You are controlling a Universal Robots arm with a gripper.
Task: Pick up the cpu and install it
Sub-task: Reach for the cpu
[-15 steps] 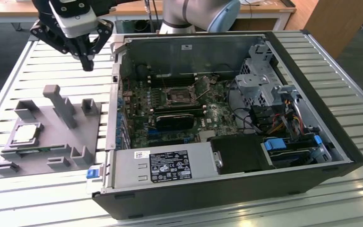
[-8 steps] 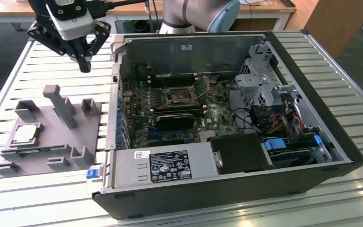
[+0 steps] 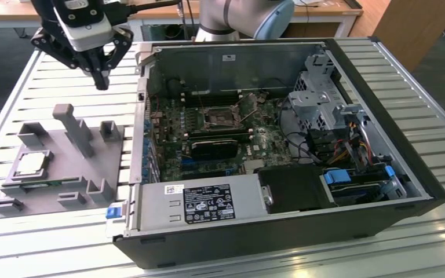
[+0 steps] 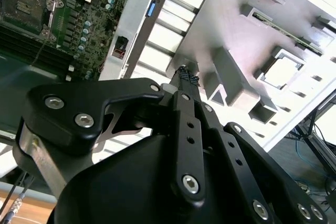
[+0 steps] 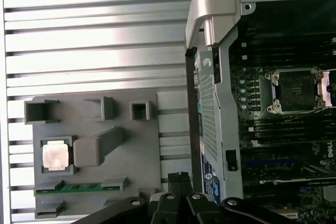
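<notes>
Jaws clenched, nothing in them, tips down, high over the slatted counter (image 3: 53, 249). They hang off the far edge of the grey fixture (image 3: 64, 174), just beside the open PC case (image 3: 284, 240) wall.

The cpu (image 3: 33, 164) lies flat, shiny face up, in a recess of that fixture. From the jaws it's down, toward the exterior view's left and nearer that camera. It's square, so there's no long axis to line up on, only its edges.

In the way: the fixture's tall upright post (image 3: 74, 128) stands just beside the cpu, roughly on the line from jaws to chip. Lower blocks ring the recess, and a green board strip (image 5: 79, 186) sits in a slot near it. My read is that a slanted approach risks the post.

The bare socket (image 3: 222, 117) is on the board inside the case, on the other side of the jaws from the cpu, with the case wall between.
</notes>
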